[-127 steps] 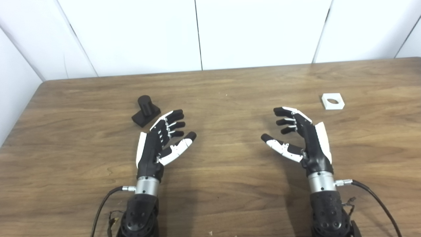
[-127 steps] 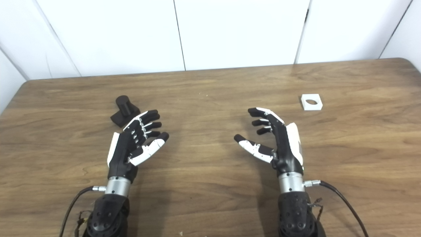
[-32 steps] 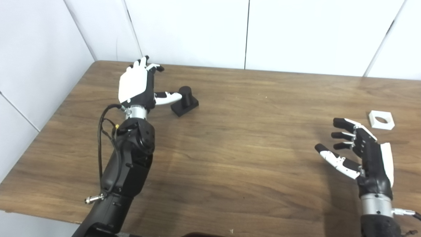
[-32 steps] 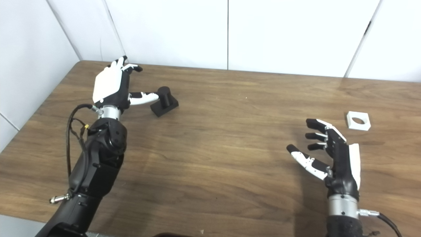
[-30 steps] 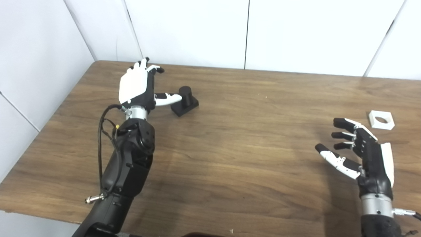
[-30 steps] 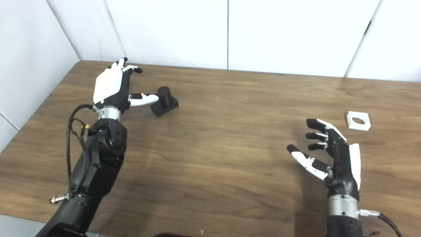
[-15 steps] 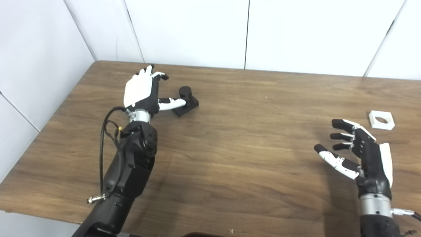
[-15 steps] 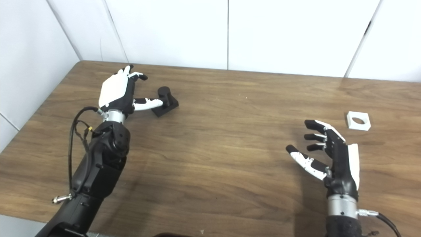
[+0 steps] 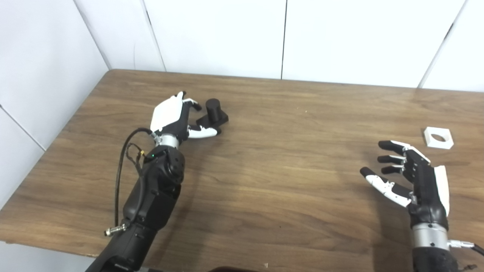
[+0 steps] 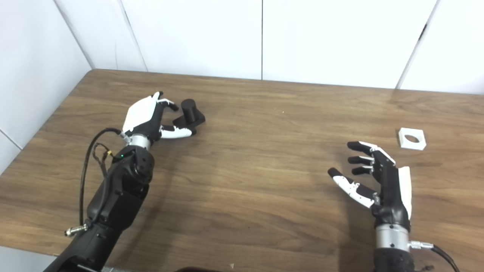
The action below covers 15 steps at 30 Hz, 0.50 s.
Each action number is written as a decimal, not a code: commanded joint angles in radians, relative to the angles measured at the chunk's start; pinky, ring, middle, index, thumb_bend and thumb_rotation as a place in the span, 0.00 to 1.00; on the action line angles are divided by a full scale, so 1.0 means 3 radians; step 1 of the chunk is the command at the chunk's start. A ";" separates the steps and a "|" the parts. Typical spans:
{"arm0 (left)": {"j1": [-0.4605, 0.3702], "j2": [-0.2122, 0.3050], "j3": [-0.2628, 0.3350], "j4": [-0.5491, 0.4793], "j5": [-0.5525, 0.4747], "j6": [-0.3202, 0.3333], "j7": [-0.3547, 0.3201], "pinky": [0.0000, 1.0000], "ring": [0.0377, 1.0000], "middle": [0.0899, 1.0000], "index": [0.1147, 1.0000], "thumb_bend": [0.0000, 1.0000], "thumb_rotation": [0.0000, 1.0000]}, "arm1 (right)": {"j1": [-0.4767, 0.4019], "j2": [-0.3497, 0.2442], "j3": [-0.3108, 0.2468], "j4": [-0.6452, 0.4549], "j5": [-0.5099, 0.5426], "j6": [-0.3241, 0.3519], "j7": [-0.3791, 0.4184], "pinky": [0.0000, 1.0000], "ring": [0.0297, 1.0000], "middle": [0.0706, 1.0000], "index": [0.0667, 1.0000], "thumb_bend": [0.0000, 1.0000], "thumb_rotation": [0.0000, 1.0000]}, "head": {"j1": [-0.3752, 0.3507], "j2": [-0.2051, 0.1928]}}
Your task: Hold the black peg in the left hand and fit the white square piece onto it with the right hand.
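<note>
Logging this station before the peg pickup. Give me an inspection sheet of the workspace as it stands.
Surface: wooden table, a few small specks near the front edge.
Job's things: black peg upright on its base, on the table at far left; white square piece flat on the table at far right, hole up, untouched.
Clutter: nothing seen.
Hands: left hand open, fingers and thumb curled at the peg's base, no firm hold visible; right hand open, holding nothing, short of the white piece.
Cables: black cable looping beside the left forearm; another at the right wrist.
Surroundings: white wall panels.
</note>
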 commanded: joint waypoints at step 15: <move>-0.0063 0.0149 -0.0155 0.0081 -0.0010 -0.0088 0.0266 1.00 1.00 0.97 0.56 0.86 0.34 | -0.0003 0.0005 0.0013 -0.0023 0.0003 -0.0264 -0.0059 0.52 0.63 0.70 0.63 0.56 0.00 | -0.0016 0.0004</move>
